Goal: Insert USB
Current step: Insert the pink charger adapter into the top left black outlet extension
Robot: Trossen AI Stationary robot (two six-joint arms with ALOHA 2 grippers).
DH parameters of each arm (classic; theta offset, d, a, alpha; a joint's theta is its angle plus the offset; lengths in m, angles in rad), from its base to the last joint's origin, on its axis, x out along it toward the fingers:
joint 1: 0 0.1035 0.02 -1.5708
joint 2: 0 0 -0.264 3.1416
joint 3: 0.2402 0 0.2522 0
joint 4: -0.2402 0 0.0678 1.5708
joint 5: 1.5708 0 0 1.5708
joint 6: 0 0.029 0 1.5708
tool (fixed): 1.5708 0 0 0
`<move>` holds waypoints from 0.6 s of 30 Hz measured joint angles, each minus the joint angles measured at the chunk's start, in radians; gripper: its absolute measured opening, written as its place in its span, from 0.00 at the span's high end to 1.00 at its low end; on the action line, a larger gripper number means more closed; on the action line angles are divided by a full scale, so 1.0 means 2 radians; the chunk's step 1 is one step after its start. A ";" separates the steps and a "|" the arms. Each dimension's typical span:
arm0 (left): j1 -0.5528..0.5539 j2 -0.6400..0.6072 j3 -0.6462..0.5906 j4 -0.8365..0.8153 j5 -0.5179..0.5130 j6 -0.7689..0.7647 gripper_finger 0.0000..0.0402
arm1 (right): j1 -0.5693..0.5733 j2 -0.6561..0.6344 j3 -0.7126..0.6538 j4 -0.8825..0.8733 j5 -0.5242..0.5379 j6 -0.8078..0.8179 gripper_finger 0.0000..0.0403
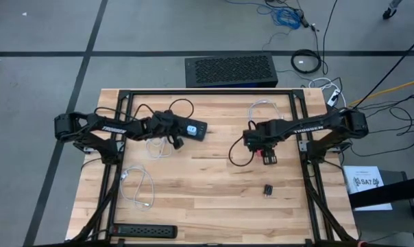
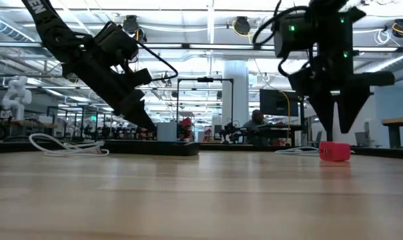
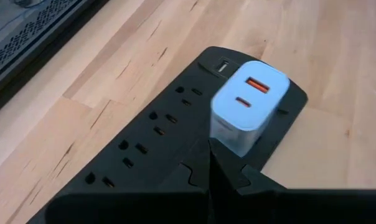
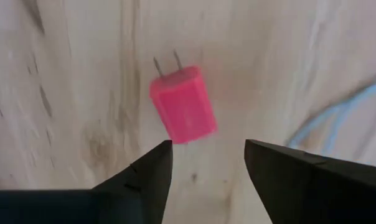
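USB ports show on the white charger (image 3: 247, 106), which sits plugged into the black power strip (image 3: 157, 143) at the left of the worktop (image 1: 214, 185), and the left pincer (image 1: 174, 140) rests just over that strip with its fingers together, holding nothing. White cable (image 1: 138, 185) lies in loops nearer the front on that side, and a second power strip (image 1: 144, 232) sits at the front edge. Moving right, a small dark plug (image 1: 269, 189) lies alone on the wood. Above it the right pincer (image 1: 269, 156) hangs with its fingers apart, not yet touching the pink plug block (image 4: 183, 106) that lies flat on the boards just below, its two prongs pointing away from the fingertips. To my eye the step in hand is picking that block up: the fingers want to come straight down on either side of its body, clear of the prongs, and close squarely so it doesn't twist. Another white cable (image 1: 262, 106) trails at the back right.
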 joint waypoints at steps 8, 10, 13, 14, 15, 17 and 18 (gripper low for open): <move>-0.008 0.000 0.000 0.001 0.000 0.007 1.00 | -0.009 0.000 -0.043 0.089 -0.043 -0.005 0.50; -0.008 0.000 0.000 0.001 0.005 0.007 1.00 | -0.009 0.000 -0.049 0.098 -0.051 -0.011 0.51; -0.008 0.000 0.000 0.004 0.020 0.004 1.00 | -0.009 0.000 -0.055 0.102 -0.054 -0.009 0.53; -0.008 0.000 0.000 0.005 0.026 0.004 1.00 | -0.010 0.000 -0.056 0.106 -0.054 -0.002 0.54; -0.008 0.000 0.000 0.006 0.032 0.004 1.00 | -0.011 0.000 -0.056 0.117 -0.055 0.007 0.55; -0.008 0.000 0.000 0.007 0.044 0.003 1.00 | -0.015 0.000 -0.056 0.148 -0.076 0.031 0.59; -0.008 0.000 0.002 0.006 0.048 0.003 0.99 | -0.017 0.000 -0.056 0.168 -0.095 0.044 0.61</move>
